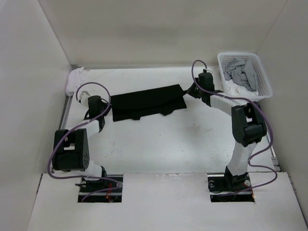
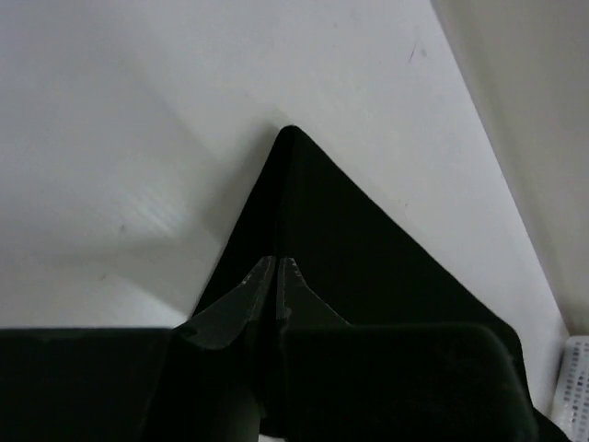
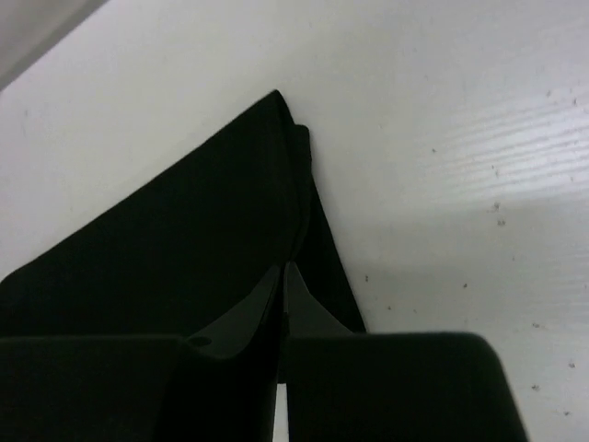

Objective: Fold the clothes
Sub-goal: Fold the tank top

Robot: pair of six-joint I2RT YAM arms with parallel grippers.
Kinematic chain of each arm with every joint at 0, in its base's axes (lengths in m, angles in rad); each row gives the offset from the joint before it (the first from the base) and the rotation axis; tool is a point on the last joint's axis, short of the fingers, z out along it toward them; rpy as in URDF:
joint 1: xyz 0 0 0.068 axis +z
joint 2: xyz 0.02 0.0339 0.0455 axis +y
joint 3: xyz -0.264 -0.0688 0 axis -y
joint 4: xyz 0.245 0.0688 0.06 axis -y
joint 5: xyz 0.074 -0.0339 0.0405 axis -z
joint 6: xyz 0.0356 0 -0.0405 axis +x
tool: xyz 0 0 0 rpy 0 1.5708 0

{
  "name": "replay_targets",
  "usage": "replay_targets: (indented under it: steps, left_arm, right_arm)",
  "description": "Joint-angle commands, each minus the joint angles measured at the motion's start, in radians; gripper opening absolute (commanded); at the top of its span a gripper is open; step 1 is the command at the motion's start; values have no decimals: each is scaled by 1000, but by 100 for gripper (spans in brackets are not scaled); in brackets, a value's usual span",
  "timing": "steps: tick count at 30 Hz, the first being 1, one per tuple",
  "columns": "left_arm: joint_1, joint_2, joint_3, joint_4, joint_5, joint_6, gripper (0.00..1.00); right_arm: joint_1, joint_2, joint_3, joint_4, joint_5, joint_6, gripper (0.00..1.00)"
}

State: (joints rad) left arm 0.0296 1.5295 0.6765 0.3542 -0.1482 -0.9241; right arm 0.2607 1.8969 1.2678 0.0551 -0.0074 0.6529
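Observation:
The clothes (image 1: 147, 102), one black garment, stretch in a long band across the far part of the table. My left gripper (image 1: 108, 102) is shut on their left end and my right gripper (image 1: 188, 91) is shut on their right end. In the left wrist view the left gripper (image 2: 277, 262) has its jaws pressed together over the black fabric (image 2: 368, 249), whose corner points away beyond the tips. The right wrist view shows the right gripper (image 3: 283, 267) likewise shut, with the fabric's (image 3: 184, 239) edge running between the tips. The pinched part itself is hidden.
A white mesh basket (image 1: 267, 82) stands at the back right, holding grey and white garments (image 1: 240, 72). A small white cloth (image 1: 74, 79) lies in the back left corner. White walls close in the table on the left, back and right.

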Motion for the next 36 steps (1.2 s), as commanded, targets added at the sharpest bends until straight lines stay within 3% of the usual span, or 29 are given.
replay_targets:
  steps: [1, 11, 17, 25, 36]
  left_arm:
    - [-16, -98, -81, 118, -11, -15, 0]
    - [-40, -273, -334, 164, -21, -13, 0]
    - [-35, -380, -425, 174, 51, -55, 0]
    - [-43, -526, -295, 23, 88, -79, 0]
    - [-4, -759, -509, -158, 145, -53, 0]
  right_arm:
    - [-10, -39, -39, 89, -6, 30, 5]
    - [-11, -143, -278, 187, 21, 100, 3]
    - [-34, -215, -384, 206, 30, 128, 1]
    - [-36, -350, -387, 173, 24, 120, 1]
    - [-30, -408, -570, 181, 23, 194, 0]
